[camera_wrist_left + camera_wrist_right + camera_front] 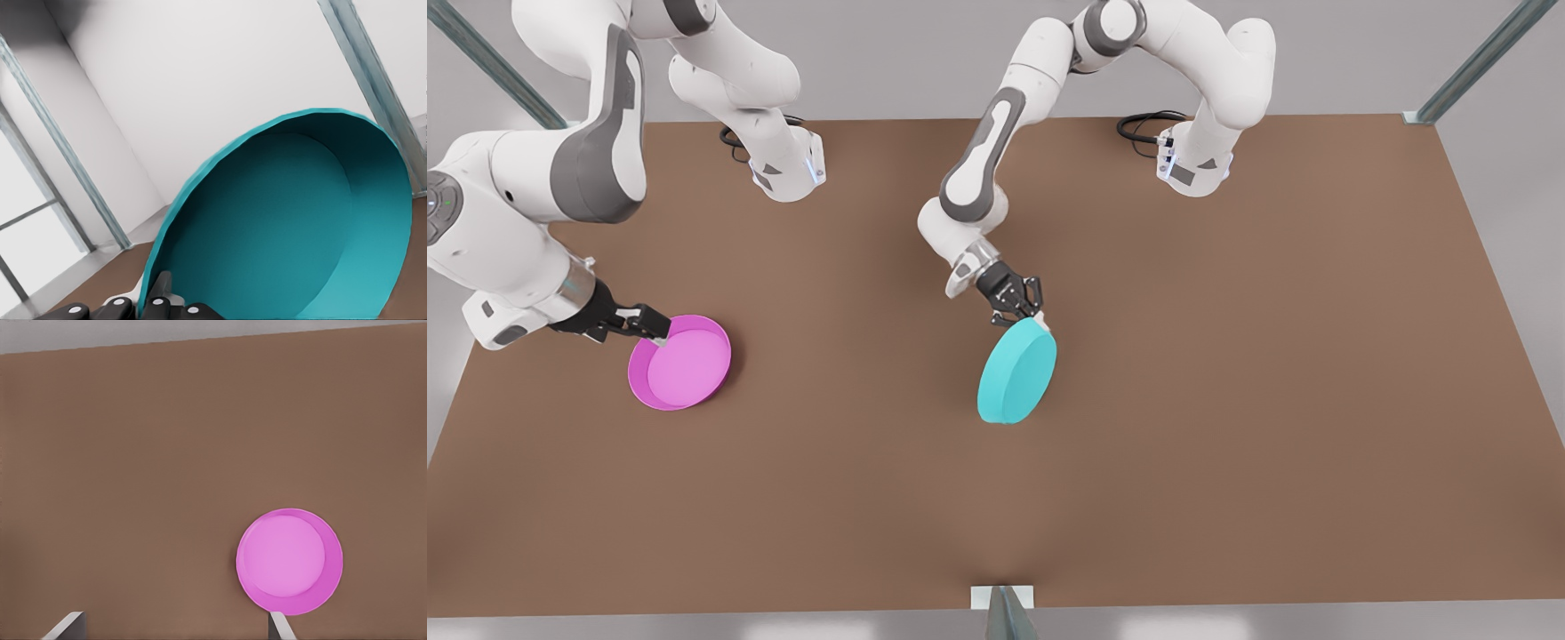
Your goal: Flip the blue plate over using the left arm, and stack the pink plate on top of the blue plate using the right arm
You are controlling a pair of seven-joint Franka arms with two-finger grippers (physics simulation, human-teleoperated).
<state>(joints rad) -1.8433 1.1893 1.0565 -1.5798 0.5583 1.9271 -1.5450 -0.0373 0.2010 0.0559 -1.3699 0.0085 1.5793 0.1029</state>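
The blue plate (1016, 372) stands steeply tilted near the table's middle, its plain underside toward the front camera and its lower edge at or near the table. My left gripper (1039, 317) is shut on its upper rim. The left wrist view looks into the plate's hollow inside (287, 227), with the left gripper (157, 293) pinching the rim. The pink plate (685, 363) lies flat, hollow side up, at the front view's left. My right gripper (660, 333) hovers open by its rim. In the right wrist view the pink plate (288, 561) sits just past one finger of the right gripper (175, 615).
The brown table (1227, 400) runs wide toward the front view's right and front. Both arm bases with black cables (1147, 124) stand at the back edge. Metal frame posts (1476, 62) rise at the back corners, and a bracket (1002, 600) sits at the front edge.
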